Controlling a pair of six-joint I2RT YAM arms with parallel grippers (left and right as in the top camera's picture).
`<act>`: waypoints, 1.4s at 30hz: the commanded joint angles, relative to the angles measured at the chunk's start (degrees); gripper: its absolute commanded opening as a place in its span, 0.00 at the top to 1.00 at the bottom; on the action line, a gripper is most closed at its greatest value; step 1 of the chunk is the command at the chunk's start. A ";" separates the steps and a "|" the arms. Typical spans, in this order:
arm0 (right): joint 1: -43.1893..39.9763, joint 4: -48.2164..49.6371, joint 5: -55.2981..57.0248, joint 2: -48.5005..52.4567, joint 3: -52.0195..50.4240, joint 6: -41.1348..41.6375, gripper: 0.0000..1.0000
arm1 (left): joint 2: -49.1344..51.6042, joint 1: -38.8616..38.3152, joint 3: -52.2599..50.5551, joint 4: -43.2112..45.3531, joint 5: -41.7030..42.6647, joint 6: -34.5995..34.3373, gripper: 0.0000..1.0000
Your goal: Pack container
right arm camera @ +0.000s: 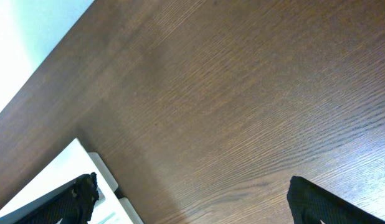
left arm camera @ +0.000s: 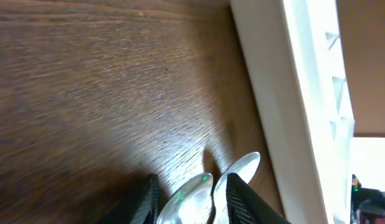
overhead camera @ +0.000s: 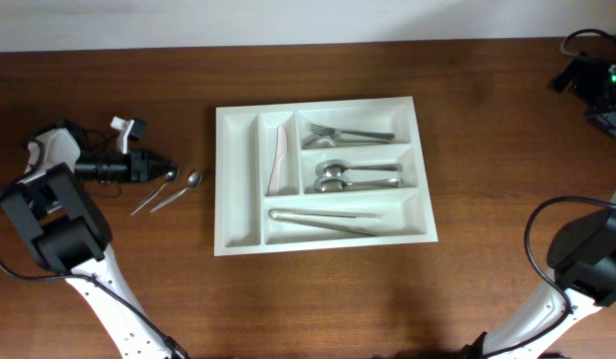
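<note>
Container (overhead camera: 239,179) sits mid tabletop (overhead camera: 388,309), long side left to right. I see two narrow upright slots on its left and three wide ones on its right. Far-left narrow slot is bare. The next narrow slot holds a pale flat utensil (overhead camera: 279,160), type unclear. Top wide slot has forks (overhead camera: 350,133), the middle one has packed spoons (overhead camera: 354,177), and the bottom one has long silver pieces (overhead camera: 323,217).

Two loose spoons lie on the wood just left of the container, not touching it. My left hand (left arm camera: 192,182) is low over the tabletop, pointing toward the container. Its fingers (left arm camera: 237,193) are partway apart, one on each side of the near spoon (left arm camera: 187,202), around its bowl. I can't tell if they actually pinch it. The other spoon (left arm camera: 243,167) lies just outside that finger, on the container side.

My right hand (right arm camera: 191,186) is spread wide with nothing between the fingers. It's above bare wood, with a white corner of the container at the lower left of its view.
</note>
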 commanded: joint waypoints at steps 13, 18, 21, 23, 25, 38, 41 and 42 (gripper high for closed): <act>-0.26 0.00 -0.26 -0.13 -0.20 0.46 0.01 | 4.74 0.20 -0.02 -0.94 -3.34 0.02 0.63; -0.26 0.00 -0.26 -0.13 -0.20 0.48 0.01 | 4.74 1.31 0.22 -2.25 -2.14 0.04 0.69; -0.26 0.00 -0.26 -0.13 -0.20 0.46 0.01 | 4.74 1.66 0.24 -2.84 -2.10 0.00 0.70; -0.26 0.00 -0.26 -0.13 -0.20 0.46 0.01 | 4.74 1.88 0.57 -2.84 -2.12 -2.73 0.67; -0.26 0.00 -0.26 -0.13 -0.20 0.46 0.01 | 4.74 2.05 1.18 -3.13 -2.12 -4.59 0.65; -0.26 0.00 -0.26 -0.11 -0.20 0.46 0.01 | -1.57 -0.72 23.21 -11.02 -24.15 -21.00 0.64; -0.26 0.00 -0.26 -0.13 -0.20 0.46 0.01 | -4.98 -3.39 29.11 -11.87 -32.50 -26.05 0.64; -0.26 0.00 -0.26 -0.13 -0.20 0.46 0.01 | -6.14 -4.52 30.58 -12.17 -35.17 -27.10 0.64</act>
